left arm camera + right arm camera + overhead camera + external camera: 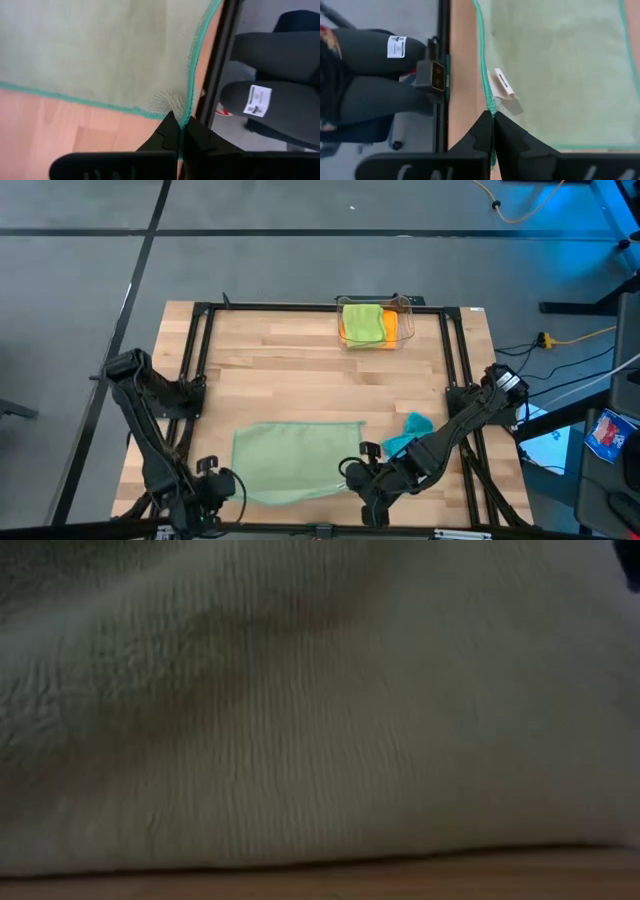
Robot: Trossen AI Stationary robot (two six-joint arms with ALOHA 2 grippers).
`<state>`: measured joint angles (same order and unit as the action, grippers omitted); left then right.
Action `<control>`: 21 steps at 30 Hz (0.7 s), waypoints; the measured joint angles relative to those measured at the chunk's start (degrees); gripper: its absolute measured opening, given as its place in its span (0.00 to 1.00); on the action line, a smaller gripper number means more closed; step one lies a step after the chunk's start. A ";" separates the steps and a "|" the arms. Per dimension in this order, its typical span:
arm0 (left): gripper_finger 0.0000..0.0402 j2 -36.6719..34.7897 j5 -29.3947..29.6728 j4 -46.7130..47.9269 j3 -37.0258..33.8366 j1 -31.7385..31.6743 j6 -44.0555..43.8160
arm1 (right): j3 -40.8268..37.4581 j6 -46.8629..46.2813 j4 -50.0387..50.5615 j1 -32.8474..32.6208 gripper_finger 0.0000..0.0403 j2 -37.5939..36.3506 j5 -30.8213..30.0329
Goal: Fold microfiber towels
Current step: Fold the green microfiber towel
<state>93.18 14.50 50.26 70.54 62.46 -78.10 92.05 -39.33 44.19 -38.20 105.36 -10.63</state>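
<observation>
Wooden table [290, 355] under both arms, pale sage towel [295, 460] at near edge with its near side lifted, left fingers [172, 137] pinched on one near corner, right fingers [487, 131] clamped on other, beside white tag [503, 82], teal towel [408, 432] crumpled alongside, clear bin [400, 308] at far edge

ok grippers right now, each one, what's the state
left gripper: closed on a near corner of the pale sage towel
right gripper: closed on the same towel's other near corner, by its white tag
</observation>
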 joint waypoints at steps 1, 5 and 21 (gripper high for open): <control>0.00 0.74 -0.05 -0.07 0.01 0.33 -1.01 | -0.79 -1.69 -0.30 0.00 0.04 0.00 0.05; 0.00 3.18 -0.11 -0.48 0.00 1.36 -1.39 | -3.70 -5.89 -0.28 0.07 0.04 0.00 0.20; 0.00 4.22 4.74 7.40 0.02 -5.15 2.02 | -6.49 -8.38 -4.62 4.08 0.04 0.00 -6.50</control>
<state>97.41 19.25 57.66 70.57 57.31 -76.07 85.56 -47.71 39.57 -34.11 105.36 -17.13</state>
